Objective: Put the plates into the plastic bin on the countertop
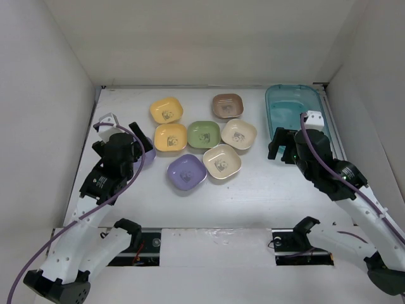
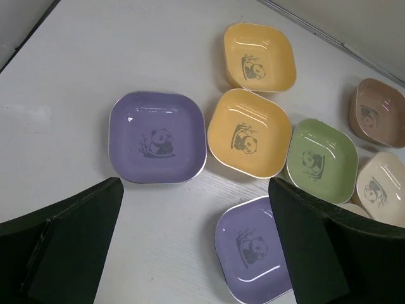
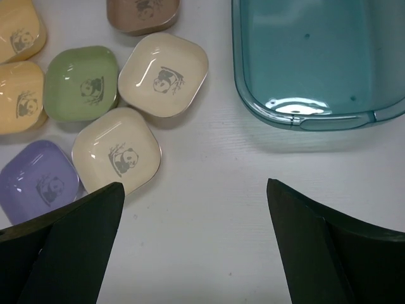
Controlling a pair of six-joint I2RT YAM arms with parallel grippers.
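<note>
Several plates lie on the white countertop (image 1: 253,190): two yellow (image 1: 166,110) (image 1: 170,137), a green (image 1: 204,134), a brown (image 1: 228,105), two beige (image 1: 238,133) (image 1: 221,163) and a lavender (image 1: 186,171). Another lavender plate (image 2: 157,136) lies just ahead of my left gripper (image 2: 195,187), which is open and empty at the left (image 1: 140,142). The teal plastic bin (image 1: 288,101) stands at the back right with nothing in it (image 3: 297,120). My right gripper (image 1: 278,144) is open and empty, over bare countertop (image 3: 195,187) between the nearer beige plate (image 3: 116,152) and the bin.
White walls enclose the countertop on the left, back and right. The bin sits close to the right wall. The plates lie tightly grouped, some edges touching. A dark slot runs along the near edge (image 1: 215,244) by the arm bases.
</note>
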